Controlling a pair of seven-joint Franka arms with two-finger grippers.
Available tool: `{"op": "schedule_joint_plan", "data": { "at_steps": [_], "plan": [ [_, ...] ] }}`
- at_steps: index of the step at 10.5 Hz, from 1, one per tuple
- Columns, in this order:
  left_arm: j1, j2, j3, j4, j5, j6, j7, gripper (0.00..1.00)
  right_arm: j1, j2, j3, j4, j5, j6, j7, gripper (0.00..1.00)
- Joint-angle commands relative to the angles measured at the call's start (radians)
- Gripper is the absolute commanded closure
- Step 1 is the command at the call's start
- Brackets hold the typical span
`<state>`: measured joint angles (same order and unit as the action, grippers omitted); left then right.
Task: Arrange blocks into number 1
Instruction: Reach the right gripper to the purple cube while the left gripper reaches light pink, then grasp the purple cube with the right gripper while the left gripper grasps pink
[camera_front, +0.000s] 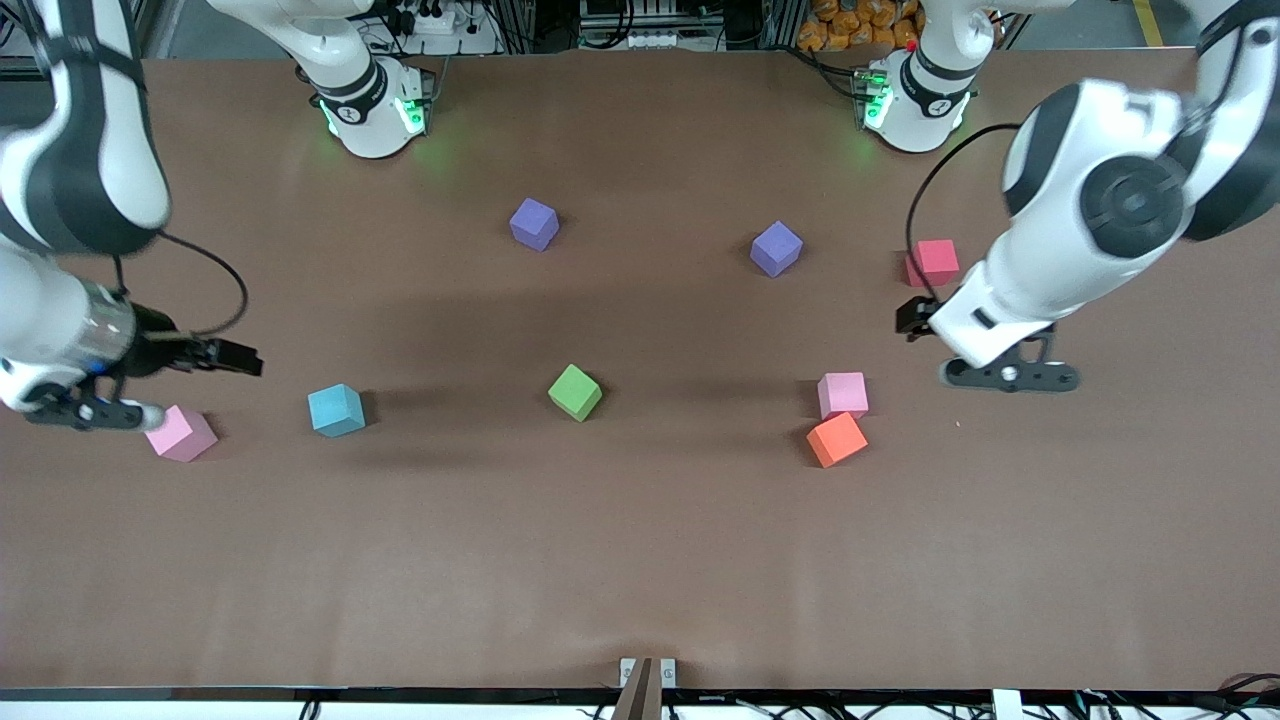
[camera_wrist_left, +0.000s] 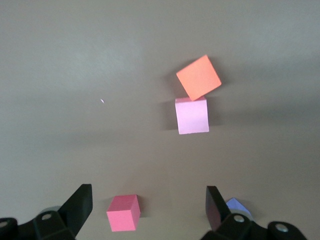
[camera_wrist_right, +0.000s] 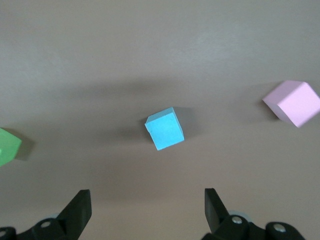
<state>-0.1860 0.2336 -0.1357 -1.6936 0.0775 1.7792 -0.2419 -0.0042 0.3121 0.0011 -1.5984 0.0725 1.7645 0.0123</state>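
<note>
The blocks lie scattered on the brown table. Two purple cubes (camera_front: 535, 223) (camera_front: 776, 248) sit nearest the robot bases. A green cube (camera_front: 575, 391) is in the middle, with a light blue cube (camera_front: 336, 410) (camera_wrist_right: 165, 129) toward the right arm's end. One pink cube (camera_front: 843, 394) (camera_wrist_left: 192, 115) touches an orange cube (camera_front: 836, 439) (camera_wrist_left: 198, 77). Another pink cube (camera_front: 181, 433) (camera_wrist_right: 293, 103) lies beside my right gripper (camera_front: 85, 412) (camera_wrist_right: 147, 200), which is open and empty. My left gripper (camera_front: 1010, 376) (camera_wrist_left: 148, 200) hangs open and empty over bare table by the crimson cube.
A crimson-red cube (camera_front: 932, 262) (camera_wrist_left: 123, 213) lies toward the left arm's end, farther from the front camera than the pink and orange pair. The two arm bases (camera_front: 375, 105) (camera_front: 915, 100) stand along the table's edge. A small bracket (camera_front: 647, 675) sits at the front edge.
</note>
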Motion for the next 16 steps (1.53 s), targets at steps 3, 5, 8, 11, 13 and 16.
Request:
{"op": "schedule_joint_plan", "data": {
  "at_steps": [3,5,8,11,13,16],
  "plan": [
    [-0.013,0.050,-0.010,-0.205,-0.056,0.254,-0.112,0.00,0.056,0.047,-0.004,-0.099,0.010,0.136,-0.058,0.00],
    [-0.047,0.098,-0.008,-0.238,-0.045,0.336,-0.178,0.00,0.110,0.019,-0.024,-0.220,0.010,0.249,0.003,0.00],
    [-0.050,0.160,-0.008,-0.239,-0.041,0.410,-0.183,0.00,0.233,-0.072,-0.087,-0.372,0.024,0.343,0.180,0.00],
    [-0.041,0.200,-0.008,-0.236,0.005,0.474,-0.185,0.00,0.320,-0.212,-0.087,-0.601,0.030,0.431,0.578,0.00],
    [-0.038,0.231,-0.007,-0.238,0.005,0.526,-0.198,0.00,0.358,-0.296,-0.086,-0.725,0.161,0.411,0.771,0.00],
    [-0.040,0.259,-0.007,-0.233,0.007,0.543,-0.198,0.00,0.472,-0.294,-0.086,-0.836,0.390,0.415,0.784,0.00]
  ]
}}
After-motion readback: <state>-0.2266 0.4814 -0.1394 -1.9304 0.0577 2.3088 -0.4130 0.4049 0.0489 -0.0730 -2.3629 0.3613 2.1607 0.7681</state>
